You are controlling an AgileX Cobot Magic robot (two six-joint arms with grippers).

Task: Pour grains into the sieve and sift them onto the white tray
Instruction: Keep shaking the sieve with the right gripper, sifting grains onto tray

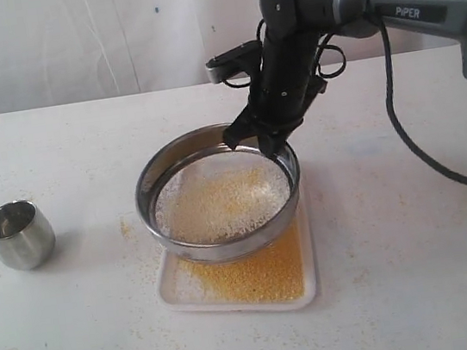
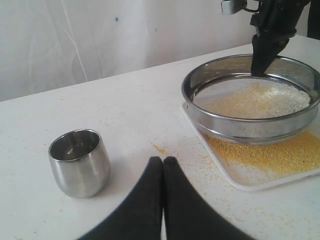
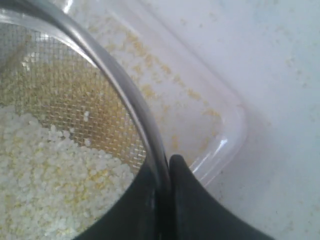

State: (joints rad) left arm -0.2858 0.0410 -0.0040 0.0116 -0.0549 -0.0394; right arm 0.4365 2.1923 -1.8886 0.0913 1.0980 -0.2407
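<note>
Sifting step. Right hand [image 1: 261,139] clamped on rim of large round grey metal sieve [image 1: 226,247], frame centre, above flat white rectangular tray [image 1: 234,304]. Yellowish-tan grains [image 1: 220,203] in sieve and on tray. Left hand [image 2: 163,170] closed, empty. Next, likely: gentle level shaking.

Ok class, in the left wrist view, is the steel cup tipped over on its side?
No, the steel cup stands upright on the table with its open mouth facing up.

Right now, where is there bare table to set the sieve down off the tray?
Widest bare table lies right of the white tray. Also free: the strip between steel cup and tray, dusted with grains. Crowded: over the tray, where the right tool grips the sieve rim.
</note>
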